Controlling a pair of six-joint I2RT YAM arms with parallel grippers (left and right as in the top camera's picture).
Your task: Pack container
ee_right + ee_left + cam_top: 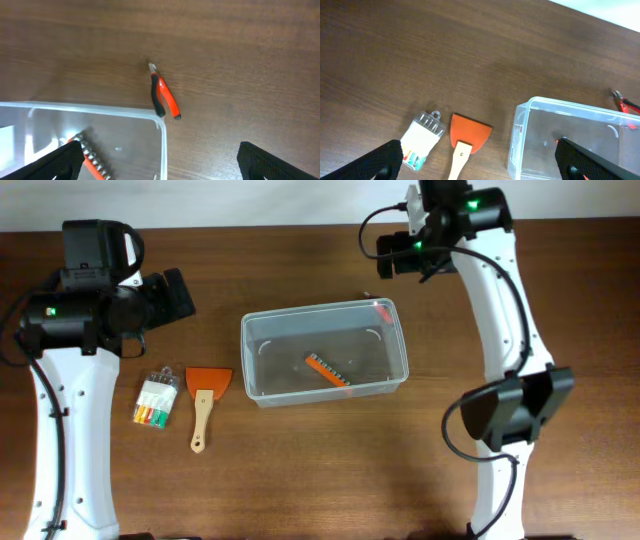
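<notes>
The clear plastic container (250, 340) stands mid-table with an orange bit holder (328, 370) lying inside. Small red-handled pliers (383, 308) lie on the table at its far right corner, also in the right wrist view (164, 95). An orange scraper with a wooden handle (207, 402) and a clear pack of coloured pieces (157, 397) lie left of the container. My left gripper (180, 292) is open and empty, above the table behind the scraper (469, 134) and pack (422, 137). My right gripper (392, 252) is open and empty, above the container's corner (161, 125).
The brown wooden table (300, 470) runs to a pale back edge (615, 17). The container's near left wall (516, 137) shows in the left wrist view, with the pliers (626, 104) at the far right. The bit holder (92, 157) shows through the container wall.
</notes>
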